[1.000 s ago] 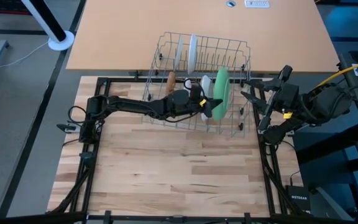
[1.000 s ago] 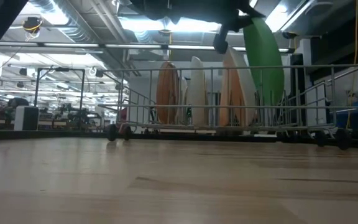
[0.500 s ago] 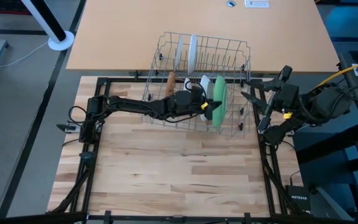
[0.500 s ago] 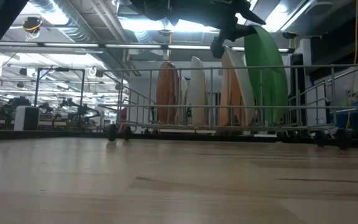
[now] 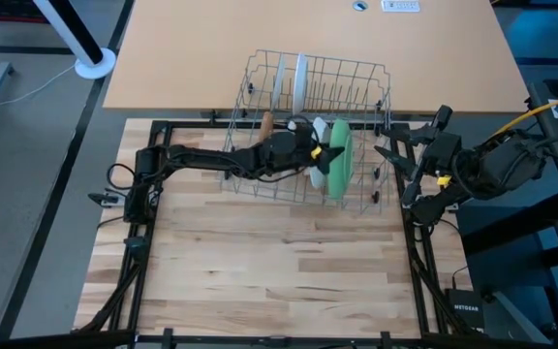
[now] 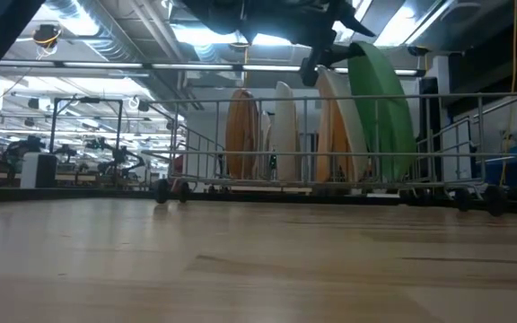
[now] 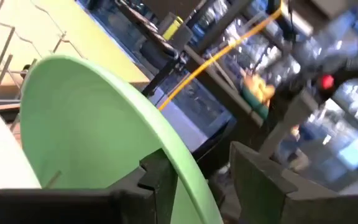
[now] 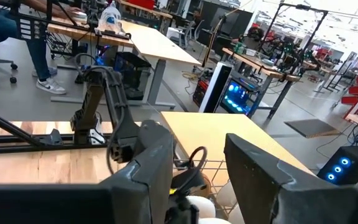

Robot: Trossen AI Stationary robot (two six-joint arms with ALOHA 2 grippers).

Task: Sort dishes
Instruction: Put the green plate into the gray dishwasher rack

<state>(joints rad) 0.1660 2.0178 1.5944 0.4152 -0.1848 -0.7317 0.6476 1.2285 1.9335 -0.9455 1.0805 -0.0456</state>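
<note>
My work surface is a light butcher-block wooden table (image 5: 260,271) edged by a black frame. A grey wire rack (image 5: 308,126) is sitting at its far edge, straddling the seam with a smooth tan tabletop (image 5: 211,48) lying just behind the rack.

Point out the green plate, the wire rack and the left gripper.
green plate (image 5: 339,158): high view, on its upper rim, standing in the rack.
wire rack (image 5: 260,70): high view, on its far left corner wire.
left gripper (image 5: 325,160): high view, between its open fingertips at the plate's edge.
</note>
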